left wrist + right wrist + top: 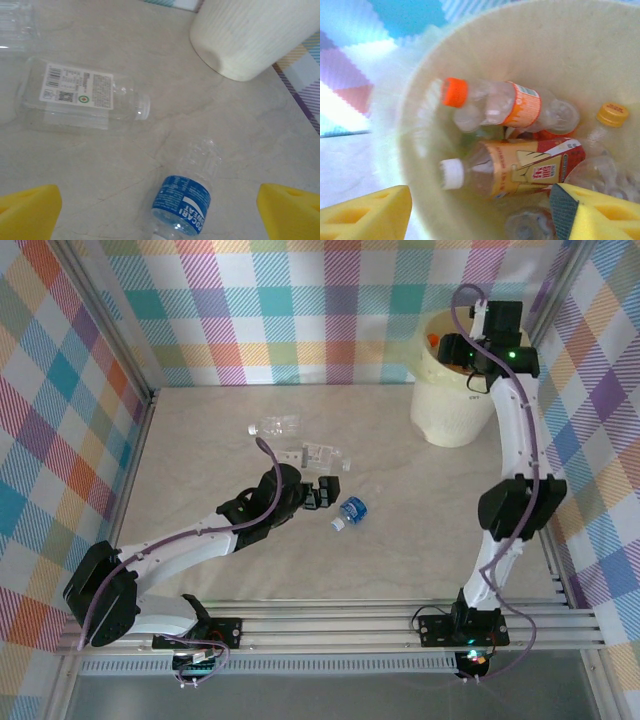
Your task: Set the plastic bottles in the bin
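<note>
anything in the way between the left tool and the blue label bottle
Nothing visible. The blue-label bottle lies on bare table just ahead of the open left tool; the white-label bottle lies off to one side.

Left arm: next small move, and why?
Probably lower the left gripper onto the blue-label bottle: its jaws stand wide open and empty, and that bottle lies on the table between the yellow pads, outside the bin.
</note>
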Robot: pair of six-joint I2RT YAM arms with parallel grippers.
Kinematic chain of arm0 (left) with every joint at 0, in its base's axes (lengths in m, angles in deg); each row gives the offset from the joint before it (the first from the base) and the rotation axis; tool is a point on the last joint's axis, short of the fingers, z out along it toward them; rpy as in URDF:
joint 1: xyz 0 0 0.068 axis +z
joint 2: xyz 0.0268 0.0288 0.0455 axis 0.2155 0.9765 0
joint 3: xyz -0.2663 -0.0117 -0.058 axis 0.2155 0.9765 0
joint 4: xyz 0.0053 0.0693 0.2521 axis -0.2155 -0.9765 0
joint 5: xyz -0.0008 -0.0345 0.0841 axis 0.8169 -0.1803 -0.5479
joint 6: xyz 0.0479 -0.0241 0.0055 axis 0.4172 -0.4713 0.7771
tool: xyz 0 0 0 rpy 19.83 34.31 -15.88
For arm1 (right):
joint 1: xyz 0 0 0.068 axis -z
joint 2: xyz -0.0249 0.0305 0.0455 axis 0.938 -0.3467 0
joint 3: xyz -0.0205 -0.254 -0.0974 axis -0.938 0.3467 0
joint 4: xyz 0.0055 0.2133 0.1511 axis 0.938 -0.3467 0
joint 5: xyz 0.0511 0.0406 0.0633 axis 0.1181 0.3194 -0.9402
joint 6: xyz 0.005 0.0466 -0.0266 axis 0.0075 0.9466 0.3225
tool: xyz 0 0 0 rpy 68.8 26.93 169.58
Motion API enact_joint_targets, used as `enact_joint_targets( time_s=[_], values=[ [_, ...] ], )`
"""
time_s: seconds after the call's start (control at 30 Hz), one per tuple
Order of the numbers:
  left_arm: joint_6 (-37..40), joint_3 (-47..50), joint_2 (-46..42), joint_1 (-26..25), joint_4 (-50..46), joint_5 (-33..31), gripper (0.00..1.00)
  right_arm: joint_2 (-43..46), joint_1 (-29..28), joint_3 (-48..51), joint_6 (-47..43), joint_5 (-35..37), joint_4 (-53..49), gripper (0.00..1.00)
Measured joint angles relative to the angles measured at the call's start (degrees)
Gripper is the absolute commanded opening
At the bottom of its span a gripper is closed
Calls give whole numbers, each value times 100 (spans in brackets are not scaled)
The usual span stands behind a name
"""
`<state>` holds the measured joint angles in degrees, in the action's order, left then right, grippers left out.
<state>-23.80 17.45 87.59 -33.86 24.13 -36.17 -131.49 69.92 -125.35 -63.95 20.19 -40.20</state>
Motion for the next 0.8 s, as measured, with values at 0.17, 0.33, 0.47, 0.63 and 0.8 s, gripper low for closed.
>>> enact_joint_targets(
  time_s=[0.17, 0.33, 0.47, 0.63, 0.8],
  values=[
    [-372, 15, -7, 118, -208, -426, 100, 1104, -2, 1119, 177, -608, 573, 84],
    [-837, 190, -94, 260, -273, -772, 100, 2306, -68, 2865, 772, -1401, 1252, 100],
    [-1161, 317, -125, 345, -310, -929, 100, 3270, -258, 4483, 1600, -1637, 1961, 100],
    [-1394, 361, -125, 387, -358, -964, 100, 4035, -678, 6004, 2822, -1561, 2612, 100],
    [-1119, 651, -127, 431, 262, -243, 100, 4172, -1379, 7117, 3976, -1193, 2905, 100]
  ],
)
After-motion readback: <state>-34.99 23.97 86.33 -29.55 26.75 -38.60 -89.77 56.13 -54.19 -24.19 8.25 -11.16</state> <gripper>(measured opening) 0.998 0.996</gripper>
